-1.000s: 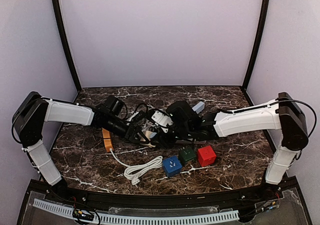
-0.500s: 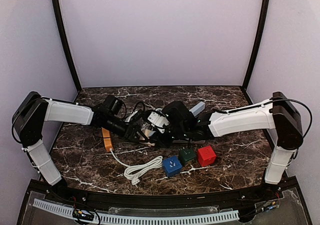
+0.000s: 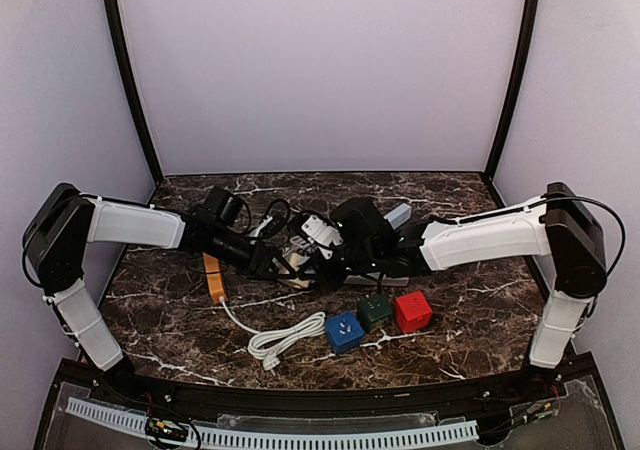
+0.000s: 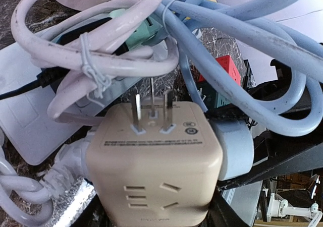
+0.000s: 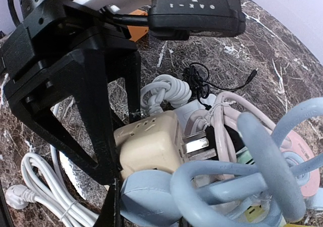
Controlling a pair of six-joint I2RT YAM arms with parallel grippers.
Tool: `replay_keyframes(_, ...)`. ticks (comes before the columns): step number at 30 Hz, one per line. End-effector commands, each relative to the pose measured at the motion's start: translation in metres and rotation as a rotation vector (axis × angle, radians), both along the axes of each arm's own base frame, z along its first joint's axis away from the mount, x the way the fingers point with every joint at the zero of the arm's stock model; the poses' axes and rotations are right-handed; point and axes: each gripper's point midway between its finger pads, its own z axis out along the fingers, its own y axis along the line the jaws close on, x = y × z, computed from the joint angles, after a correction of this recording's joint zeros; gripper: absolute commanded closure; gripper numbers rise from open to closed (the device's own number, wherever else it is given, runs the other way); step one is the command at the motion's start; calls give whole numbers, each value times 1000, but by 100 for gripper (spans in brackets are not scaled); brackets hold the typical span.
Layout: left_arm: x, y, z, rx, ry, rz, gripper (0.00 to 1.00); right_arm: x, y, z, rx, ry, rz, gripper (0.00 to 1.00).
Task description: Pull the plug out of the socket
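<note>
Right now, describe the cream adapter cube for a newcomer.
Look at the marble table, midway between the two arms, in the cable tangle. The cream cube sits in the left tool. Unlike the coloured cubes in front, it shows three bare metal prongs.

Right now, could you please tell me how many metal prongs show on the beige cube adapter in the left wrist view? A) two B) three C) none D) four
B: three bare metal prongs stand out of the upper face of the beige cube adapter, all in plain sight.
</note>
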Motion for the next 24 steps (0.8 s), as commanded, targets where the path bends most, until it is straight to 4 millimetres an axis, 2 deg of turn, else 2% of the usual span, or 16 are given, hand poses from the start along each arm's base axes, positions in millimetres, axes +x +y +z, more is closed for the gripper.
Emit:
replay_keyframes(1, -7, 6, -4, 41, -10, -2, 99, 32, -16, 42, 233, 104, -152, 100)
replay_keyframes(5, -8, 6, -6, 49, -11, -4, 99, 35, -23, 51, 299, 165, -162, 100)
replay_keyframes(12, -7, 8, -8, 69, -25, -2, 99, 34, -28, 55, 370, 245, -175, 100)
replay_keyframes(24, -8, 11, -14, 120, -33, -2, 99, 29, -28, 69, 471, 316, -173, 100)
